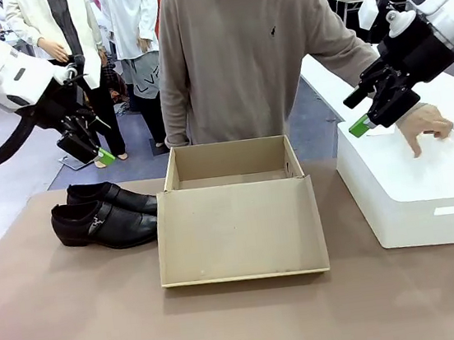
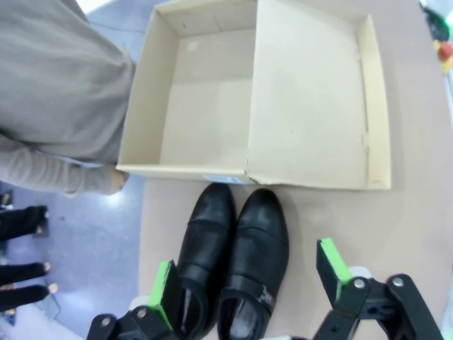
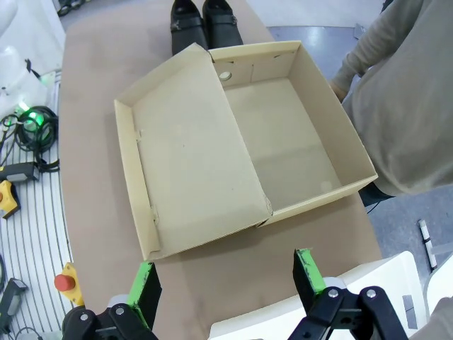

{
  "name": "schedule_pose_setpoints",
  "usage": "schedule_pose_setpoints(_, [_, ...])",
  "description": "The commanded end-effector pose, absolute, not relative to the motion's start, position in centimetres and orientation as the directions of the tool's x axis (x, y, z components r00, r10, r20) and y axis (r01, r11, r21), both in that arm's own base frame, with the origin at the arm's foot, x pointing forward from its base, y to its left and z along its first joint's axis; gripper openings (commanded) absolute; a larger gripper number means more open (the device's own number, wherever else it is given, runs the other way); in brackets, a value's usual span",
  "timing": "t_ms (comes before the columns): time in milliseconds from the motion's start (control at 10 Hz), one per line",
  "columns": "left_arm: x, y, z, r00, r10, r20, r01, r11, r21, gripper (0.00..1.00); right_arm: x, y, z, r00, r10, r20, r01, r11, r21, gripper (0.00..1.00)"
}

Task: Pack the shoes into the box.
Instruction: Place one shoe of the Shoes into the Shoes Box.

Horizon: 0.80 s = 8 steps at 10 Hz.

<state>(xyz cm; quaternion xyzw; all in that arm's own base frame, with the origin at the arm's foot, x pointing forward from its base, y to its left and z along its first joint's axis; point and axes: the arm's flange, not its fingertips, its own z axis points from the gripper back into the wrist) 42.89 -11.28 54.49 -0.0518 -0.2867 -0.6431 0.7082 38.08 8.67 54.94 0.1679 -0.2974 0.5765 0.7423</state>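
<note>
The pair of black dress shoes (image 1: 104, 214) stands side by side on the brown bench (image 1: 63, 323), on the robot's left of the cardboard shoebox (image 1: 231, 165). In the left wrist view the pointed toes of the shoes (image 2: 237, 258) face the box's (image 2: 191, 92) side wall and lie just beside it; whether they touch it I cannot tell. A small metal buckle shows on the nearer shoe.

The box sits mid-bench with its attached lid flap (image 1: 241, 230) folded out flat toward the robot, and its bare brown floor shows.

The left gripper (image 1: 98, 143) hangs in the air above and behind the shoes. In its own wrist view the gripper's (image 2: 248, 280) green-padded fingers (image 2: 164, 290) are spread wide and grasp nothing, with the shoes' heels below them.

The right gripper (image 1: 361, 110) hovers over the near-left corner of a larger white box (image 1: 416, 188) that stands to the right of the shoebox. From its wrist camera this gripper's (image 3: 226, 278) fingers (image 3: 308, 273) are likewise wide apart and bare, above the bench edge and the lid flap (image 3: 191, 163).

A person in a grey-beige sweater stands at the far side, one hand (image 1: 424, 125) resting fingertips-down on the white box.
</note>
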Motion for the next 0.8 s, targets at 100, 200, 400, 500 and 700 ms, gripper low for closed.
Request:
schedule_pose_setpoints(100, [46.0, -10.2, 56.4, -0.057, -0.947, 0.316, 0.950, 0.046, 0.309, 1.00, 38.3, 8.6, 54.9, 0.132, 0.746, 0.652, -0.961, 0.257, -0.099, 1.00])
schedule_pose_setpoints(200, [47.0, -9.9, 56.7, -0.069, -0.960, 0.272, 0.951, 0.019, 0.309, 1.00, 38.3, 8.6, 54.9, 0.132, 0.746, 0.652, -0.961, 0.257, -0.099, 1.00])
schedule_pose_setpoints(400, [49.7, -8.9, 57.1, -0.088, -0.981, 0.176, 0.955, -0.033, 0.294, 1.00, 38.3, 8.6, 54.9, 0.132, 0.746, 0.652, -0.961, 0.257, -0.099, 1.00])
schedule_pose_setpoints(500, [50.9, -8.3, 57.0, -0.098, -0.987, 0.127, 0.953, -0.056, 0.297, 1.00, 38.3, 8.6, 54.9, 0.132, 0.746, 0.652, -0.961, 0.257, -0.099, 1.00])
schedule_pose_setpoints(700, [53.0, -7.4, 56.2, -0.069, -0.995, 0.068, 0.951, -0.045, 0.306, 1.00, 38.3, 8.6, 54.9, 0.132, 0.746, 0.652, -0.961, 0.257, -0.099, 1.00])
